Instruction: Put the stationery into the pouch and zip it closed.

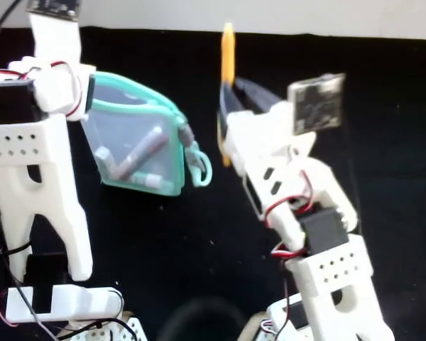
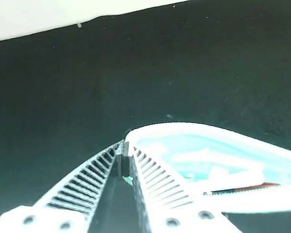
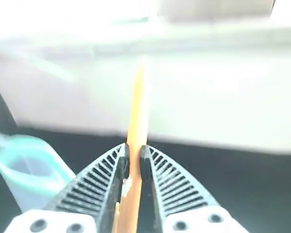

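The left pincer (image 1: 89,91) is closed on one corner of the pouch (image 1: 138,145), holding it up off the black counter (image 1: 163,249). The pouch is clear with teal edging, and it hangs tilted from that corner with its mouth open along the upper edge. In the left wrist view the two ribbed fingers (image 2: 150,177) meet at the pouch's rim (image 2: 208,155), with the left pincer (image 2: 125,156) pinched tight on it.

Inside the pouch lies a reddish-brown pen (image 1: 143,152), slanted, with a white item (image 1: 145,181) beside it near the bottom (what kind of item I cannot tell). A teal zipper-pull loop (image 1: 201,168) dangles from the pouch's end nearest the other arm.

The right pincer (image 1: 228,103) grips an orange pencil (image 1: 228,50) and holds it upright, just beside the pouch's zipper end but apart from it. The pencil sticks out above and below the fingers. In the right wrist view the right pincer (image 3: 134,162) clamps the pencil (image 3: 135,116) between both ribbed fingers (image 3: 172,187), and the pouch (image 3: 24,167) shows off to one side, lower than the pencil's tip.
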Controlling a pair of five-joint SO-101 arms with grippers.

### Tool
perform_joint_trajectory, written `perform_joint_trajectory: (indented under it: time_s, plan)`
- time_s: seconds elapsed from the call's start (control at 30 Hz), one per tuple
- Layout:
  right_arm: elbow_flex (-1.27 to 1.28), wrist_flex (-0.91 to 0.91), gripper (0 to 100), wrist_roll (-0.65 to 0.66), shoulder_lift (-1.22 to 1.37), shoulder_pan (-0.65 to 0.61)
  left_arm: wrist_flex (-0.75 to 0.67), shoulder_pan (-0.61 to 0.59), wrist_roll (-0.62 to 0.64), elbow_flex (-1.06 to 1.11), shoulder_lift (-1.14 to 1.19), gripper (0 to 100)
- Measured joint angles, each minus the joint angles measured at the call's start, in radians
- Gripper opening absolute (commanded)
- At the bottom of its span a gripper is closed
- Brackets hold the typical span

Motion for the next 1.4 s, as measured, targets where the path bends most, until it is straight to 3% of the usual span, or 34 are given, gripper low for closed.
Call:
perform_joint_trajectory:
  time_s: [0.33, 0.8, 1.17, 1.4]
  plan:
    - [-0.382, 0.0, 0.6, -0.117, 0.129, -0.091, -0.002, 0.035, -0.026, 0.011, 0.0, 1]
    - [-0.451, -0.238, 0.6, -0.118, 0.522, -0.198, -0.002, 0.041, -0.028, 0.011, 0.0, 1]
    - [-0.689, -0.261, 0.6, -0.1, 0.882, -0.235, -0.002, 0.041, -0.028, 0.011, 0.0, 1]
    - [-0.689, -0.279, 0.7, -0.026, 0.937, -0.262, -0.002, 0.041, -0.028, 0.011, 0.0, 1]
